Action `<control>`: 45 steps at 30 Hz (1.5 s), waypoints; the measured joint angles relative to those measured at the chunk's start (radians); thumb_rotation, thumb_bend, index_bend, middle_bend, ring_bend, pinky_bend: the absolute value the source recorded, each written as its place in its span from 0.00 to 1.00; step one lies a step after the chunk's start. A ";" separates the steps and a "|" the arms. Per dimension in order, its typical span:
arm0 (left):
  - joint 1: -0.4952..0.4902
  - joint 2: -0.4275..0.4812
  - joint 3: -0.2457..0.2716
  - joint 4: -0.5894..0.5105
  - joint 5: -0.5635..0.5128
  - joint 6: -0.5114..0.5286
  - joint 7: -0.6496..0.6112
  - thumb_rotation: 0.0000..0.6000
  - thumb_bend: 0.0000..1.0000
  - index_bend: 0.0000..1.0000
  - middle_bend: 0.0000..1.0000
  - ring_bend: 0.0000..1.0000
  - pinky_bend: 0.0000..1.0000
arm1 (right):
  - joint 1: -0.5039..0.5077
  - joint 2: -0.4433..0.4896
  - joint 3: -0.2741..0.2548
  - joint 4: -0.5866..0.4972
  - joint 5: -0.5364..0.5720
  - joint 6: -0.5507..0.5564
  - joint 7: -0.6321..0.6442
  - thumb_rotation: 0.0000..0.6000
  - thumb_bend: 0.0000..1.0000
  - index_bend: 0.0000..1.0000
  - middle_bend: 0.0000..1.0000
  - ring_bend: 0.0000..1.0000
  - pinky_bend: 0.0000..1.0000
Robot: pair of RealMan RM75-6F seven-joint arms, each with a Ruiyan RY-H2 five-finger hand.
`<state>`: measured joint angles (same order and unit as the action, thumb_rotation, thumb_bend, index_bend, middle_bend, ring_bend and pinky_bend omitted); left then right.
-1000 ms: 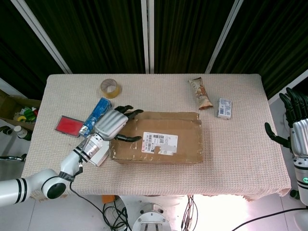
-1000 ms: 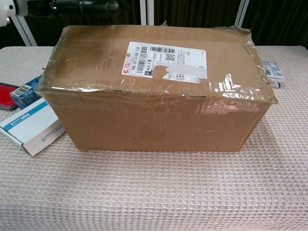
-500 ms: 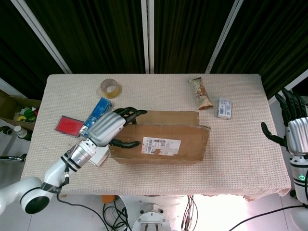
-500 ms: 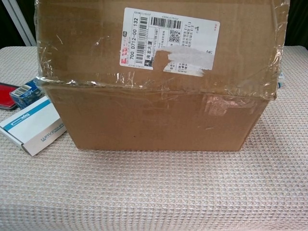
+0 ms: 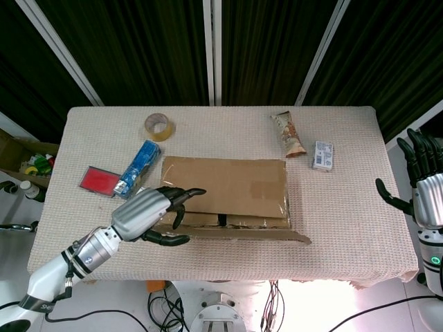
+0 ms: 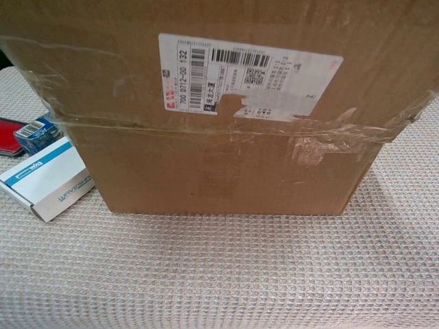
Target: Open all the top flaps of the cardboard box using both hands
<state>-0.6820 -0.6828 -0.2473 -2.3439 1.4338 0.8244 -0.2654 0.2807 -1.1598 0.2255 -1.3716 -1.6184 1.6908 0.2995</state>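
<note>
1. The left hand [image 5: 149, 213] is pulling back toward the table's near edge now, fingers loosely curled and holding nothing that I can make out; half a second ago it was on the box's left end.
2. The near flap [image 6: 226, 68] is swinging up and out toward the robot, filling the chest view, so that's one flap coming open.
3. The cardboard box [image 5: 225, 197] is sitting mid-table [image 5: 346, 207]; the far flap [image 5: 221, 176] is looking shut.
4. The right hand [image 5: 423, 188] is hanging wide open off the right edge, so its side isn't started.
</note>
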 measured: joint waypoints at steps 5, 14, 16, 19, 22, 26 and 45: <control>0.031 0.057 0.005 0.006 0.079 0.026 -0.074 0.00 0.09 0.08 0.52 0.26 0.29 | 0.001 0.001 -0.007 -0.012 -0.006 -0.005 -0.012 1.00 0.27 0.00 0.00 0.00 0.00; 0.097 0.005 -0.002 0.125 0.052 0.228 0.207 0.21 0.09 0.08 0.22 0.17 0.28 | 0.016 0.070 -0.059 -0.179 -0.023 -0.129 -0.120 1.00 0.19 0.00 0.00 0.00 0.00; 0.117 -0.030 0.000 0.168 0.025 0.285 0.328 0.24 0.09 0.08 0.22 0.17 0.28 | 0.029 0.100 -0.071 -0.266 -0.022 -0.190 -0.186 1.00 0.13 0.00 0.00 0.00 0.00; 0.139 -0.066 0.008 0.214 -0.014 0.327 0.445 0.27 0.09 0.08 0.22 0.17 0.28 | 0.057 0.139 -0.079 -0.401 -0.013 -0.288 -0.304 1.00 0.02 0.00 0.00 0.00 0.00; 0.161 -0.100 0.020 0.272 -0.048 0.344 0.463 0.27 0.09 0.08 0.22 0.17 0.28 | 0.099 0.169 -0.082 -0.529 0.017 -0.403 -0.407 1.00 0.00 0.00 0.00 0.00 0.00; 0.185 -0.147 0.042 0.370 -0.079 0.352 0.391 0.26 0.09 0.08 0.22 0.17 0.28 | 0.165 0.186 -0.074 -0.629 0.085 -0.534 -0.503 1.00 0.00 0.00 0.00 0.00 0.00; 0.201 -0.230 0.087 0.559 -0.034 0.331 0.244 0.21 0.08 0.08 0.22 0.16 0.27 | 0.356 -0.098 -0.038 -0.620 0.333 -0.646 -0.766 1.00 0.00 0.00 0.00 0.00 0.00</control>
<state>-0.4815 -0.9130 -0.1605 -1.7853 1.3998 1.1550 -0.0218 0.6366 -1.2581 0.1878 -1.9921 -1.2856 1.0448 -0.4668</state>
